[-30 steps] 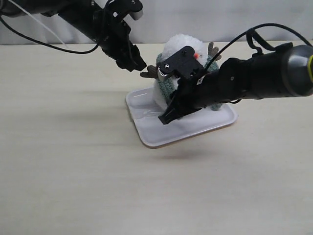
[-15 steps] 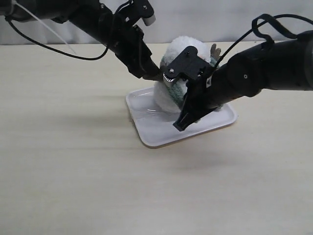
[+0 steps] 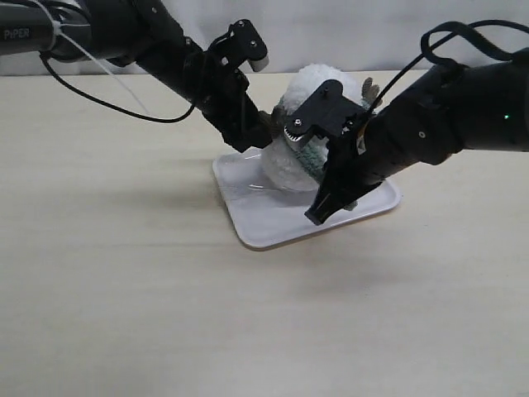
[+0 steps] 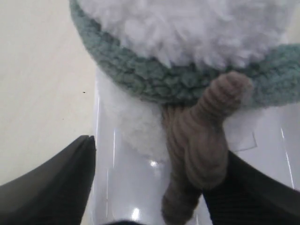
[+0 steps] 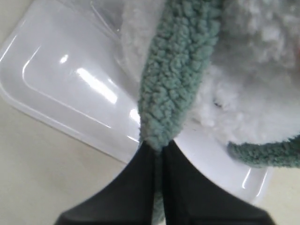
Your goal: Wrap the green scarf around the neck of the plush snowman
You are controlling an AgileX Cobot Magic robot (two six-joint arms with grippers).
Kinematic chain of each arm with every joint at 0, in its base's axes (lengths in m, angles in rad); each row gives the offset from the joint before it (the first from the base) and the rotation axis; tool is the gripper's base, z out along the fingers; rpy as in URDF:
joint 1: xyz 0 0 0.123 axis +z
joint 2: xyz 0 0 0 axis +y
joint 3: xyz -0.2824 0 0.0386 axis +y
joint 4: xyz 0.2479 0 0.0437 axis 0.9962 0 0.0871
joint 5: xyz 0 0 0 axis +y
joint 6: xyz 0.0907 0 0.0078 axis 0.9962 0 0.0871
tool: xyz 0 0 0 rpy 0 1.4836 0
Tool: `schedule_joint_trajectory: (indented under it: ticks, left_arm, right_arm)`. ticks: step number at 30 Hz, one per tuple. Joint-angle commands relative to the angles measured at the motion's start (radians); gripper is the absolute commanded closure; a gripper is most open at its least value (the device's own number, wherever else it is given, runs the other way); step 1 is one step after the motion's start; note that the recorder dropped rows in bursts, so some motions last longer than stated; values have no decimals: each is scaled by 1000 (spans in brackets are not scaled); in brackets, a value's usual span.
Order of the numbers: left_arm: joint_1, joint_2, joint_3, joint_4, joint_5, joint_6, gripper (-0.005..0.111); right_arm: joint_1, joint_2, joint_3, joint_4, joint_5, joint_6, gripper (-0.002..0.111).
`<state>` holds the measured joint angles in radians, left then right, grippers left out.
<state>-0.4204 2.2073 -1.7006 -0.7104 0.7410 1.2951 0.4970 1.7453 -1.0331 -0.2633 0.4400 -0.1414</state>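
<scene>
The left gripper (image 3: 252, 139) is beside the plush snowman (image 3: 314, 83), which sits on the white tray (image 3: 256, 227). In the exterior view the snowman is at about 3 o'clock from this gripper. Its jaws are wide apart and hold nothing. A brown twig arm (image 4: 201, 150) pokes in between them, close to one finger.

The green scarf (image 5: 173, 79) goes round the snowman's neck, which is hidden under it. One loose end hangs down the front of the body. In the exterior view it runs from about 11 o'clock down to 5 o'clock, and the right gripper (image 3: 318, 213) is at the bottom. Its jaws are squeezed tight on that end.

So the right arm has the scarf. I think the next move is its job: pull the end a little further down, at about 5 o'clock, then let go.

The exterior view hides the pinch behind the black arm, but the right wrist view shows it well. Only the left wrist view shows the twig arm between the open jaws, so they could catch it by mistake.
</scene>
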Motion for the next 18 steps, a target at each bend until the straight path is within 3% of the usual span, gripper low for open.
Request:
schedule_joint_trajectory:
  ticks: [1,15,18]
  left_arm:
    - [-4,-3,0,-8,-53,-1,48]
    - [-4,-3,0,-15,-55,-17,48]
    - [-4,-3,0,-15,-55,-17,48]
  right_arm:
    - [55,-9,19,-8,40,-41,104]
    - [40,50,28,-124,77,-47,104]
    - [40,49,21,-123,75,-45,95]
